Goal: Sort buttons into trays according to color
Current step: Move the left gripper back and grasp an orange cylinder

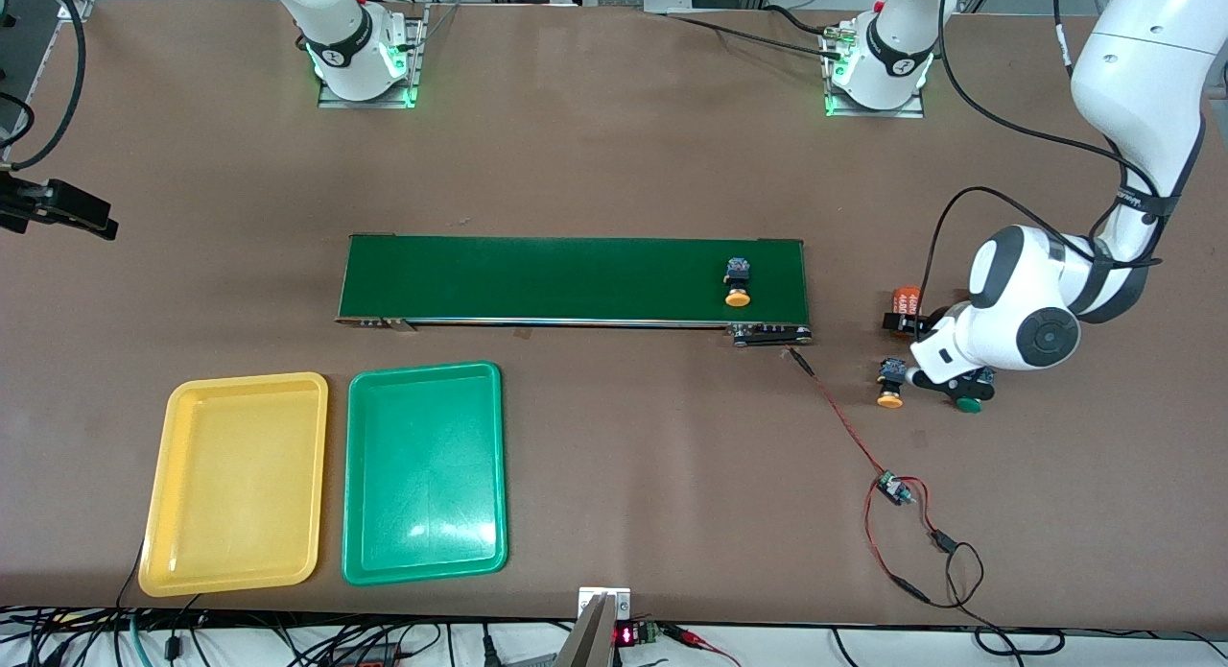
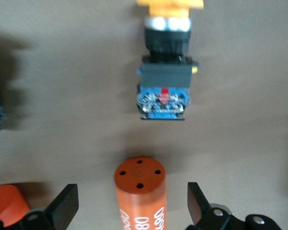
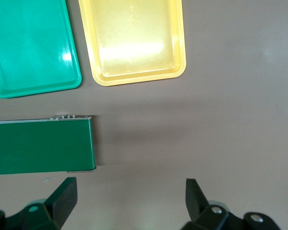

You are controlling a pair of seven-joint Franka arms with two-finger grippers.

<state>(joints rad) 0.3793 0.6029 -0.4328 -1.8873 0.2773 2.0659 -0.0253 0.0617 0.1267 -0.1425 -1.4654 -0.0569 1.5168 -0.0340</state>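
The long dark green conveyor belt (image 1: 574, 278) anchors the table. Nearer the camera than its right-arm end lie the shallow yellow plastic tray (image 1: 177, 552) and its green twin (image 1: 360, 552), both empty, apparently waiting for sorted buttons. An orange-capped push button (image 1: 737, 285) rides the belt's left-arm end. Past that end, the left gripper (image 2: 133, 206) hangs wide over an orange printed cylinder (image 2: 140, 191), with another orange-capped button (image 1: 891, 381) just beside it. The right gripper (image 3: 130, 201) waits, wide, off the belt's other end.

White "4680" print on the orange cylinder (image 1: 908, 303)
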